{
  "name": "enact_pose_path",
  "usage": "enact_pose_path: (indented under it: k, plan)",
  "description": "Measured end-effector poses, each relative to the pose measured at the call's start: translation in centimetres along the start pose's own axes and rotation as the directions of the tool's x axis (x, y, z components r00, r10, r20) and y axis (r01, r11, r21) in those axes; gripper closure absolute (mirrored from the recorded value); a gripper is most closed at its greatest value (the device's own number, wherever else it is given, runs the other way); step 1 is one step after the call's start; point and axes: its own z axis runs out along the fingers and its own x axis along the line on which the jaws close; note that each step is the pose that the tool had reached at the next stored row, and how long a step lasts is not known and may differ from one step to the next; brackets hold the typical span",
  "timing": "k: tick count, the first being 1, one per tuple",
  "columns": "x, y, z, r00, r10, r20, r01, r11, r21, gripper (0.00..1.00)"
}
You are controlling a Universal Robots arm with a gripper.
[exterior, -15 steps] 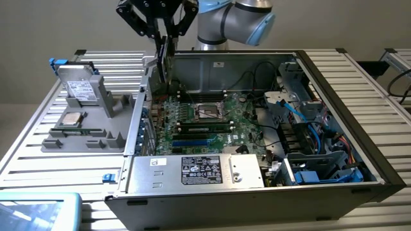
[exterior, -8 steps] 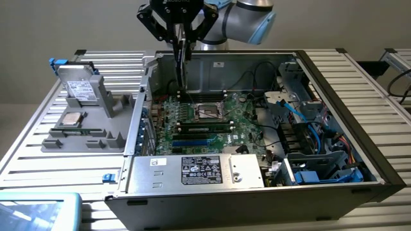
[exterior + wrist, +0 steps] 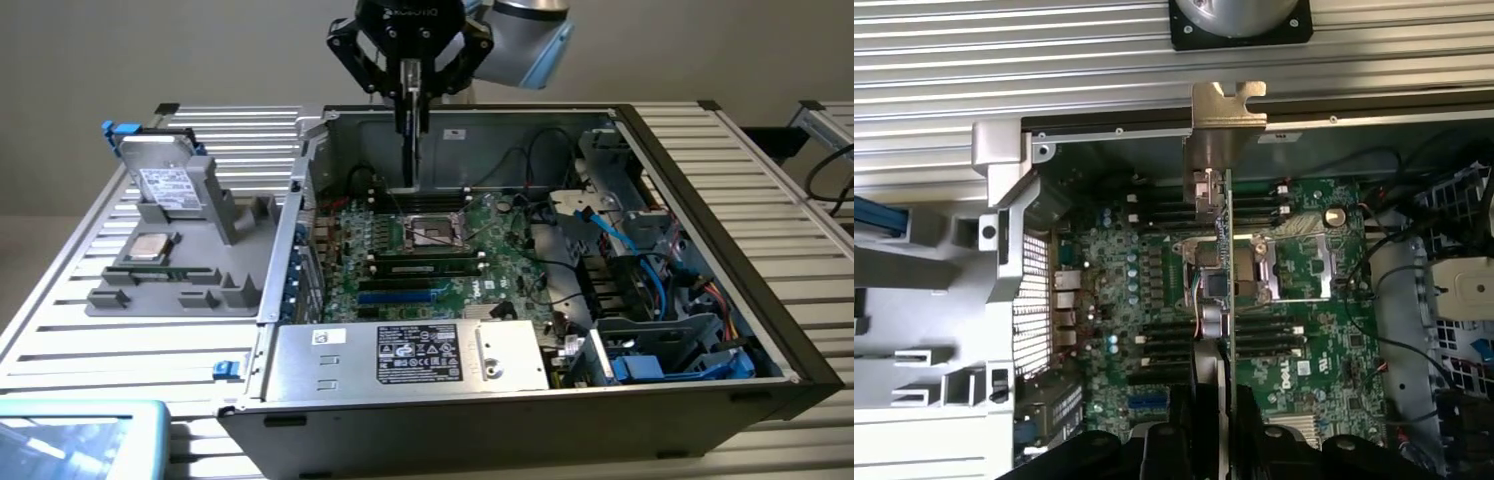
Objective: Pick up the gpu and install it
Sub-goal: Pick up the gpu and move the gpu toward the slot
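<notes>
Plainly the hand (image 3: pixel 412 80), half closed, clamps the gpu (image 3: pixel 412 150) hanging upright beneath it.

gpu (image 3: pixel 411 140) in gripper (image 3: pixel 411 90), above motherboard (image 3: pixel 521 250) inside case (image 3: pixel 534 425).

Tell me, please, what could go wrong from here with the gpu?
1. The gpu hangs edge-on from the gripper over the CPU socket; lowered here, it might hit the socket.
2. It is held at its top only, so it could tilt or slip.
3. Its bracket may catch the case wall.
</notes>
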Motion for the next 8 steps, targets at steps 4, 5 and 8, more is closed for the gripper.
enact_pose_path:
  k: [4, 5, 8]
  plan:
    - [-1.8, 0.06, 0.42, 1.0000, 0.001, -0.0060, -0.001, 1.0000, 0.0008, 0.72]
    - [-2.2, 0.08, 0.56, 1.0000, 0.001, -0.0067, -0.001, 1.0000, 0.0010, 0.72]
    - [-2.8, 0.08, 0.90, 1.0000, 0.001, -0.0080, -0.001, 1.0000, 0.0012, 0.72]
